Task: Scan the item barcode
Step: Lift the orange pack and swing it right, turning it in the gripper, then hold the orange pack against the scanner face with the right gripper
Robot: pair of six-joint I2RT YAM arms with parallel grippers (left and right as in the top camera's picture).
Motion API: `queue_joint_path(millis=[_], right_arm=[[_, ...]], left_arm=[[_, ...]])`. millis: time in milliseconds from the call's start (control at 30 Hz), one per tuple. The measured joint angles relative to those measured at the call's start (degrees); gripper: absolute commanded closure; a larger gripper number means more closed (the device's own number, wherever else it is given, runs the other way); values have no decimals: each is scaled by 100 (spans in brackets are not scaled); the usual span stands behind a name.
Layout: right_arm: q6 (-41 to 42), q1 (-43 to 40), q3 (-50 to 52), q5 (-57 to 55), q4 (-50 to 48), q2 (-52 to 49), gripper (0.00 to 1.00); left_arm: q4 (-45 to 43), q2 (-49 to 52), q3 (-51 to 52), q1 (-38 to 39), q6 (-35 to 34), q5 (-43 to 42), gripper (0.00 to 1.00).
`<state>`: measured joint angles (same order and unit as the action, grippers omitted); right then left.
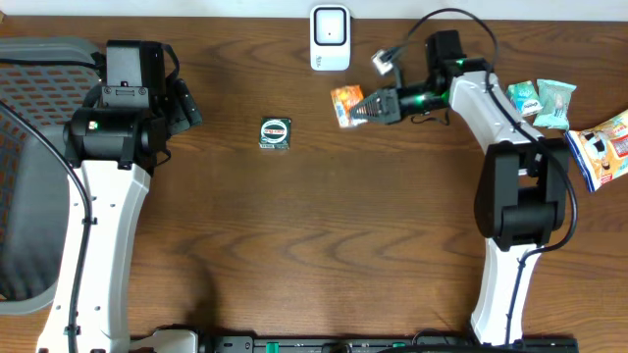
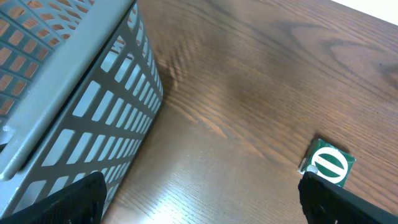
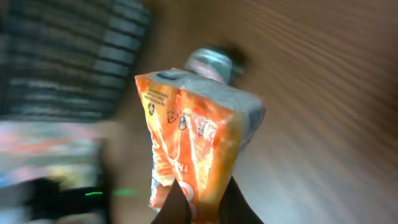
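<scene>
Orange packet (image 3: 193,137) pinched in right claw (image 3: 205,202); left claw (image 2: 202,202) gapes wide.

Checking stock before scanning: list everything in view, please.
scanner: 1, white, table's far edge, centre
orange packet: 1, orange, gripped, near the scanner
small packet: 1, green and black, mid-table, alone
teal packets: at least 2, teal, far right
blue packet: 1, blue and white, right edge, cut off
basket: 1, grey mesh, left edge
table: 1, brown wood
left hand: 1, black, open, empty, beside the basket
right hand: 1, black, shut on the orange packet
</scene>
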<state>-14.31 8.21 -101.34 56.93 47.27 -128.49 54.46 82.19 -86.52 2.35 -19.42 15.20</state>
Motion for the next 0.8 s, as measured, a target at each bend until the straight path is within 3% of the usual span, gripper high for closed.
queue_joint_path(millis=[200, 367, 633, 800], right_arm=[[275, 590, 0, -3397, -326, 0, 99], [-142, 1029, 0, -5606, -1495, 0, 99], [-793, 1099, -24, -6686, -3740, -2, 99], [-938, 1084, -28, -6627, -4411, -2, 99]], left_arm=[[0, 0, 0, 0, 0, 0, 2], [0, 0, 2, 0, 0, 2, 2], [0, 0, 2, 0, 0, 0, 2], [-2, 0, 2, 0, 0, 0, 2]])
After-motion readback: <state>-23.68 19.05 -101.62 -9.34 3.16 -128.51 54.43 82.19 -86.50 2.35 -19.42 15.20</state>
